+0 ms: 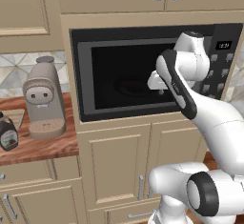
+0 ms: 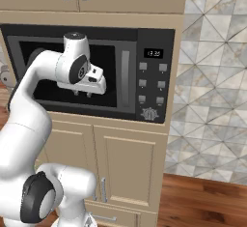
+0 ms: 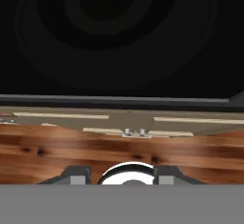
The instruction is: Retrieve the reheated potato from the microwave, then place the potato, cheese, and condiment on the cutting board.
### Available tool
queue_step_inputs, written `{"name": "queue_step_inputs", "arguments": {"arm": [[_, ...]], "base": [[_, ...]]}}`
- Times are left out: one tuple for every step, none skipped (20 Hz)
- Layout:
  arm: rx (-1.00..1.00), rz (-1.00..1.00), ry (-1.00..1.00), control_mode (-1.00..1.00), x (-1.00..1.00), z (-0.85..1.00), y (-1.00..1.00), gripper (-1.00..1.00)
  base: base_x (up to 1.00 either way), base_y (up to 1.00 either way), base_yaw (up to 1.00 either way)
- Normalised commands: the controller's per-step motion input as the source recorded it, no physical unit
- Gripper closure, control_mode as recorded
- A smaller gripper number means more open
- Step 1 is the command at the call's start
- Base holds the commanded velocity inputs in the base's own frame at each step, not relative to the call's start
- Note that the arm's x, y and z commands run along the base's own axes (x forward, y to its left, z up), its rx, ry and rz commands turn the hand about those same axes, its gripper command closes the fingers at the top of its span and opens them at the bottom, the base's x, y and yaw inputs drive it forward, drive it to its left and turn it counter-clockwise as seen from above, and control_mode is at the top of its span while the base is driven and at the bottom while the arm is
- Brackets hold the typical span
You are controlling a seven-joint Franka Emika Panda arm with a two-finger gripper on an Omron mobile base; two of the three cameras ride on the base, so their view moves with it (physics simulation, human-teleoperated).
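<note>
1. The room is a kitchen with beige panelled cabinets (image 1: 119, 166), a grey-white tiled wall (image 2: 212, 76) at the right of the right base view, and a wood floor (image 2: 202, 202) at its lower right.
2. A reddish-brown counter (image 1: 43, 147) runs along the lower left of the left base view.
3. 1 microwave (image 1: 124, 75) is built into the cabinet column, mid-frame. Its long axis runs left to right and its dark glass front faces the robot.
4. Rings of a turntable (image 1: 133, 87) show dimly in the dark behind the glass.
5. In the right base view the microwave's right side carries 1 lit display (image 2: 153, 53), 6 buttons (image 2: 143, 66) in 2 columns of 3, and 1 upright pale handle (image 2: 125, 71) just left of them.
6. 1 gripper (image 2: 83, 94) hangs in front of the glass, left of the handle. Its fingers (image 2: 77, 93) point down and are a little apart, with nothing between them.
7. In the hand view the fingertips (image 3: 78, 175) sit apart at the bottom, above floor boards, with the dark glass filling the top.
8. 1 beige coffee machine (image 1: 43, 99) stands upright on the counter, left of the microwave.
9. 1 condiment (image 1: 7, 132) bottle stands upright at the left edge, cap up, just in front of a pale cutting board (image 1: 14, 116) that the frame crops.
</note>
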Motion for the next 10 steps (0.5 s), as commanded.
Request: {"name": "queue_step_inputs", "arguments": {"arm": [[0.00,0.00,0.00,-1.00,-0.01,0.00,0.00,-1.00],[0.00,0.00,-0.02,-1.00,-0.09,0.00,0.00,-1.00],[0.00,0.02,-0.16,-1.00,-0.26,0.00,0.00,-1.00],[0.00,0.07,-0.09,-1.00,-0.32,0.00,0.00,-1.00],[0.00,0.05,-0.28,-1.00,-0.42,0.00,-0.01,-1.00],[0.01,0.00,-0.32,-1.00,-0.41,0.00,-0.10,-1.00],[0.06,0.01,-0.41,-1.00,-0.46,0.00,-0.13,-1.00],[0.11,0.00,-0.36,-1.00,-0.37,0.05,-0.18,-1.00],[0.08,0.00,-0.26,-1.00,-0.29,0.02,-0.24,-1.00],[0.05,0.00,-0.31,-1.00,-0.27,0.04,-0.24,-1.00]], "base": [[0.00,0.00,0.00],[0.00,0.00,0.00],[0.00,0.00,0.00],[0.00,0.00,0.00],[0.00,0.00,0.00],[0.00,0.00,0.00],[0.00,0.00,0.00],[0.00,0.00,0.00],[0.00,0.00,0.00],[0.00,0.00,0.00]]}}
